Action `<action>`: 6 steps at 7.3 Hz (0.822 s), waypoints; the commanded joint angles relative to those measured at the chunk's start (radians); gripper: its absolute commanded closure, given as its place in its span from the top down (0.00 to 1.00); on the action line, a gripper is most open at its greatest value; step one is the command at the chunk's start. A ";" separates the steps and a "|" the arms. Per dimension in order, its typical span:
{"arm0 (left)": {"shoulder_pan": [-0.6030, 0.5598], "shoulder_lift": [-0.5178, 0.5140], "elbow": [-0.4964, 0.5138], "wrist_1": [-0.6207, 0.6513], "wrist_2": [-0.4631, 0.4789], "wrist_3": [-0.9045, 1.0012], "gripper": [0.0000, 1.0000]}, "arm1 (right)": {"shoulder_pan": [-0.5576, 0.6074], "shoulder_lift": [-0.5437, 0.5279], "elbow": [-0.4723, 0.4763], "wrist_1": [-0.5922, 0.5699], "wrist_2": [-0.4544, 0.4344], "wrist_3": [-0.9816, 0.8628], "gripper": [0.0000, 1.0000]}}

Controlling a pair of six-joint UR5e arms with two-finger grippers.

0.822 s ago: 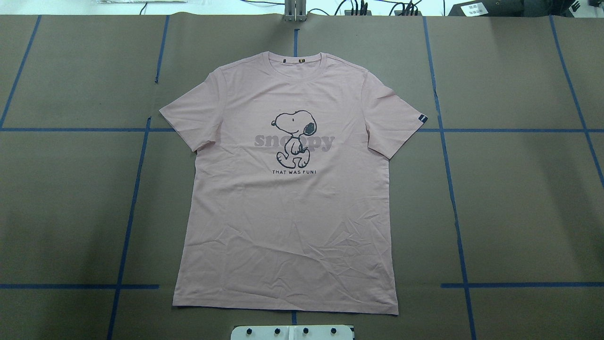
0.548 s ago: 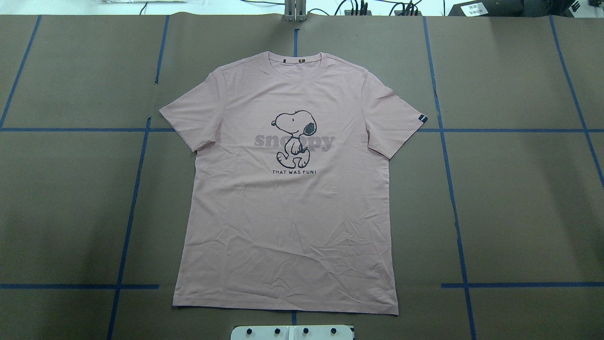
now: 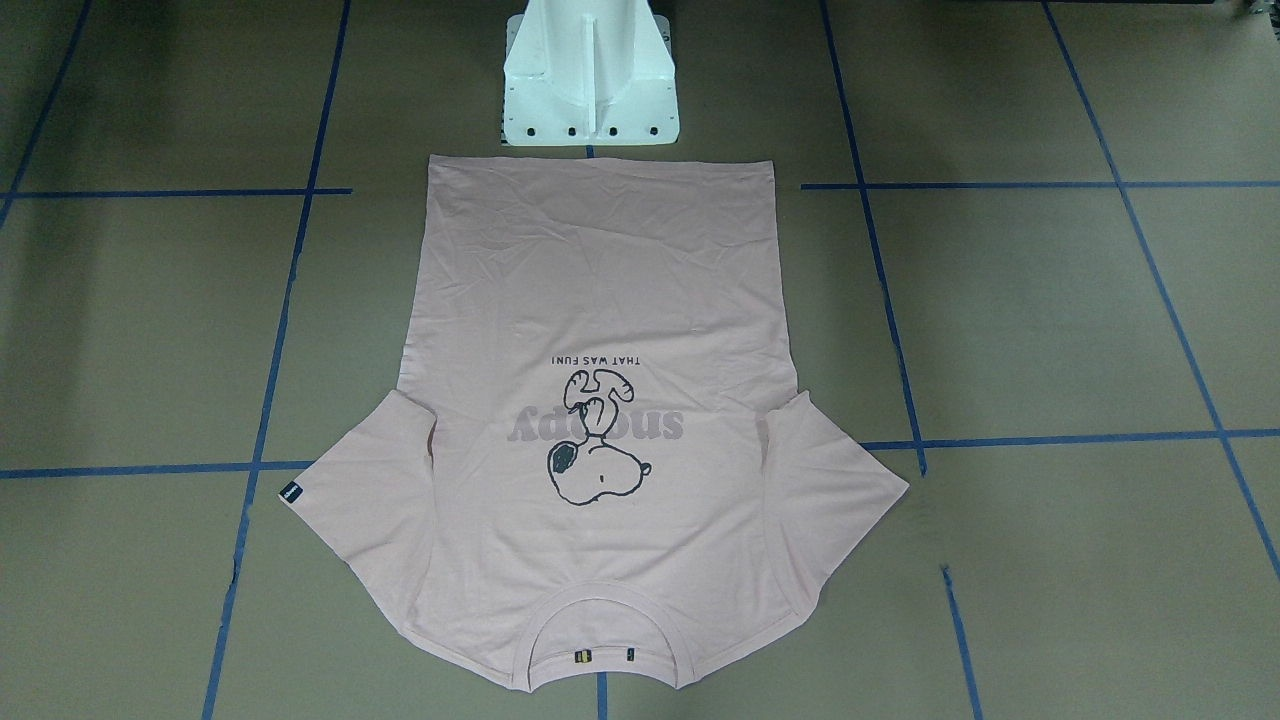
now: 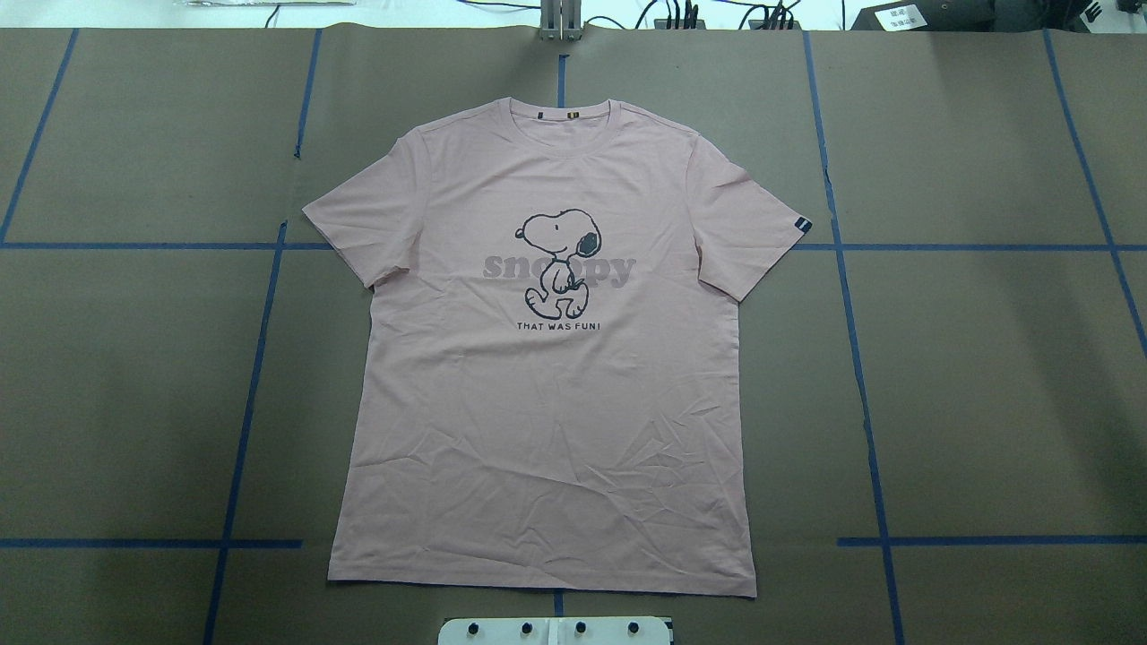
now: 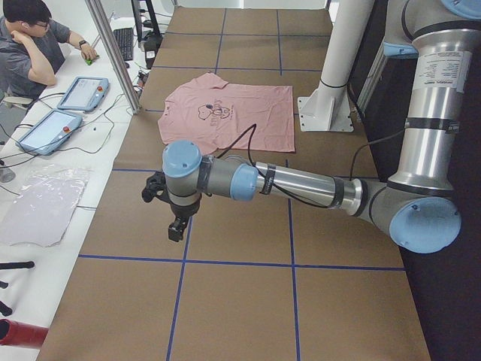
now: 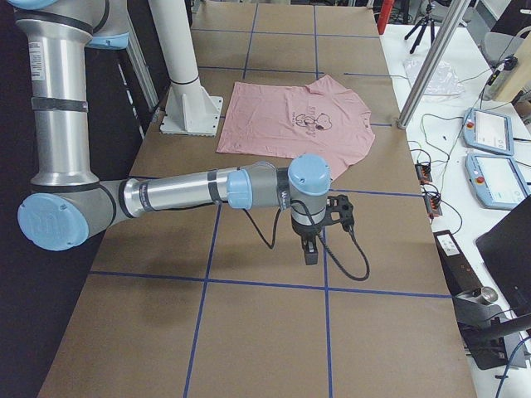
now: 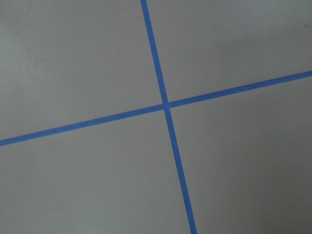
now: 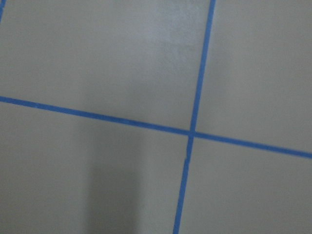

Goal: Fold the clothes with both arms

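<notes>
Spread flat and print-up at the centre of the overhead view: the pale pink T-shirt, collar toward the top edge, hem toward the bottom, both sleeves out, light creasing across the lower half. Not yet folded anywhere. No contact with either gripper.

Well apart from it, left of centre in the left side view: the left gripper, pointing down above the bare table. Likewise, at the centre of the right side view: the right gripper. Jaws released or clenched: cannot tell from these angles. Nothing of the fingers in the wrist views, only crossed blue tape.

Risks, by judgement:
- Long reaches inward from both table ends, so a likely mismatch in arrival, dragging one side and skewing the cloth.
- Thin fabric flat on the surface, so easy to pinch only the top layer, or to miss and scrape the table.
- Uneven lift heights, apt to twist the fold line off the print's axis.
- Creases near the hem, liable to be pressed into the fold.
- Worth watching too: the white pedestal base, just beside the hem.
</notes>
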 commanded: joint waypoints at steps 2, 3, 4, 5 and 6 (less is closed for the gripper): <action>0.082 -0.040 -0.006 -0.278 -0.077 -0.091 1.00 | -0.148 0.156 -0.151 0.319 0.058 0.334 1.00; 0.097 -0.080 0.008 -0.357 -0.074 -0.168 1.00 | -0.215 0.245 -0.180 0.325 0.049 0.478 1.00; 0.166 -0.159 0.101 -0.412 -0.072 -0.187 1.00 | -0.295 0.325 -0.194 0.325 -0.004 0.514 1.00; 0.250 -0.184 0.173 -0.414 -0.067 -0.196 1.00 | -0.367 0.369 -0.200 0.327 -0.095 0.540 1.00; 0.318 -0.238 0.234 -0.426 0.002 -0.298 1.00 | -0.433 0.390 -0.205 0.369 -0.144 0.606 1.00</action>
